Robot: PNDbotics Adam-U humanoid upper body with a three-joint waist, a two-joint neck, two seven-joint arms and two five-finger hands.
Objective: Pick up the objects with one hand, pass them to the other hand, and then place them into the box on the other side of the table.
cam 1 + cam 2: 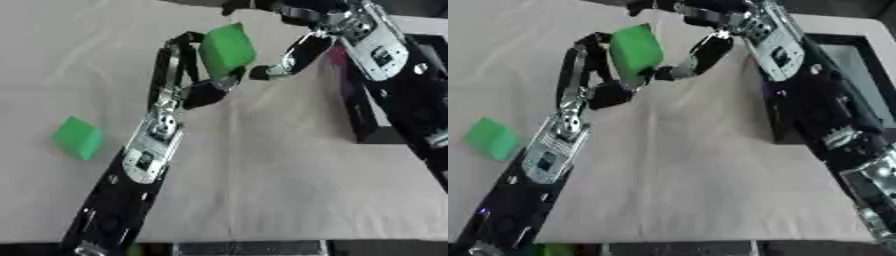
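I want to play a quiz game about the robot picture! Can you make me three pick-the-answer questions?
1. Where is the box?
A. the table's left side
B. the table's right side
C. in the middle

2. How many green blocks show?
A. one
B. two
C. four

3. What is the left hand doing?
A. holding a green block
B. lying flat and open
C. pushing the box

Answers:
1 B: the dark box sits behind the right arm.
2 B: the held block and the block lying on the table.
3 A: its fingers curl round the block, with the right hand close beside it.
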